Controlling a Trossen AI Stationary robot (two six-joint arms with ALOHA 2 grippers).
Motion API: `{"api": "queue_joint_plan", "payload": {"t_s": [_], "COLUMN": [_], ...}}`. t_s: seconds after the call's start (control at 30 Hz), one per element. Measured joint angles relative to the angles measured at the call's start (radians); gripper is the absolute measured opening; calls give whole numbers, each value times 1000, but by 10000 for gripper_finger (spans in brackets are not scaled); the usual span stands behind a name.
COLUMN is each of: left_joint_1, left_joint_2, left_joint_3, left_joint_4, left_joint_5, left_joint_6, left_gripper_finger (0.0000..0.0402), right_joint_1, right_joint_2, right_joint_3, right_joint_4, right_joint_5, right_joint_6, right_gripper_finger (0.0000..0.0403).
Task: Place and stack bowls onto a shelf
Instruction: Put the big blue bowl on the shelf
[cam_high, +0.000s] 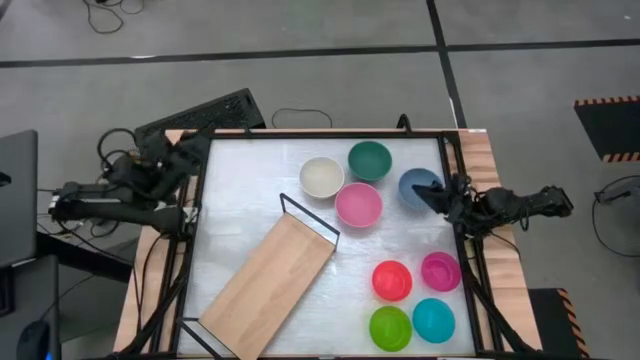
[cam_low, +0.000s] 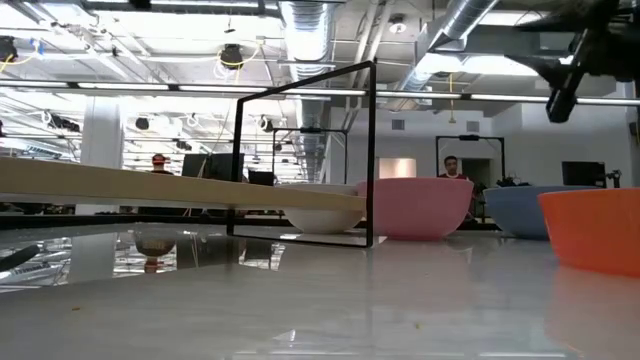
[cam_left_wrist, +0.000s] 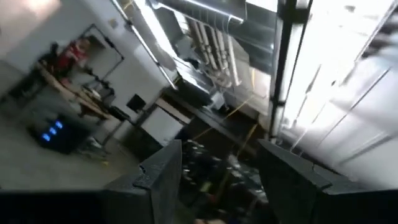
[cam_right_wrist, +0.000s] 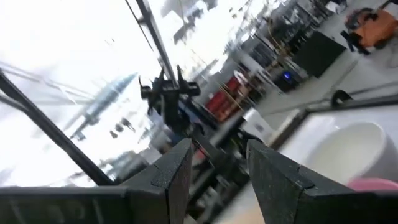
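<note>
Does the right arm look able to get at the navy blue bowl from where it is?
Probably yes. The right gripper already hangs over the navy blue bowl at the table's right edge, fingers apart, and nothing lies between them.

Left arm: black jointed links, looped black cables, seen at the frame's left.
Right arm: black, slim links, at the frame's right.
Fingers: dark grey, flat, angular plates.
</note>
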Motion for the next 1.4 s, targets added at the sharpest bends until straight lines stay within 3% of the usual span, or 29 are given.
{"api": "queue_joint_plan", "payload": {"t_s": [0.23,0.4,0.6,0.73,0.97,1.17,1.4], "left_joint_1": [16,32,68,71,71,71,71], "left_joint_2": [246,320,370,410,415,371,359], "left_joint_3": [218,375,555,606,627,627,627], "left_joint_4": [-3,-163,-582,-659,-863,-999,-1084], "left_joint_5": [116,124,199,264,253,345,427], "left_joint_6": [163,137,24,15,-32,-70,-102], "left_gripper_finger": [192,193,195,221,282,284,282], "right_joint_1": [-39,-66,-65,-65,-65,-65,-65], "right_joint_2": [0,20,173,345,635,812,971], "right_joint_3": [9,131,433,648,940,1062,1065], "right_joint_4": [91,56,-333,-608,-1017,-1399,-1685], "right_joint_5": [49,21,46,95,100,95,-39], "right_joint_6": [47,-127,-284,-367,-436,-305,-160], "right_gripper_finger": [180,180,180,190,254,265,265]}}
